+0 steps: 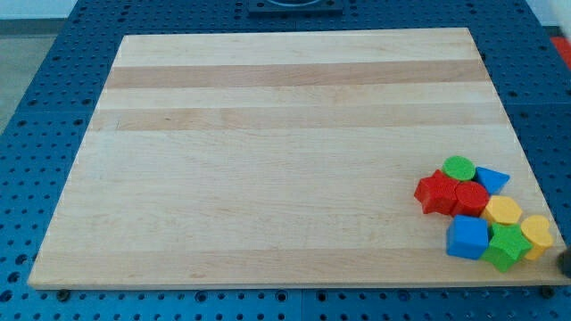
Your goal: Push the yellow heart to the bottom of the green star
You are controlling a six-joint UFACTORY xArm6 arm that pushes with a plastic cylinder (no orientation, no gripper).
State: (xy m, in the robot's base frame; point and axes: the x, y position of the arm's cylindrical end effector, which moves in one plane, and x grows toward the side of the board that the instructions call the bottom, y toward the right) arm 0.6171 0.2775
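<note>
The yellow heart (536, 233) lies near the board's bottom right corner. It touches the green star (507, 246) on the star's right and sits slightly higher. Both belong to a tight cluster of blocks. A dark shape (565, 260) shows at the view's right edge, just below and right of the heart. It looks like my tip, but most of it is cut off by the frame. The rod above it does not show.
The cluster also holds a blue square block (467, 237), a yellow hexagon (502, 211), a red block (471, 196), a red star (434, 193), a green round block (459, 167) and a blue triangle (492, 179). The wooden board's (268, 160) bottom edge runs close under the green star.
</note>
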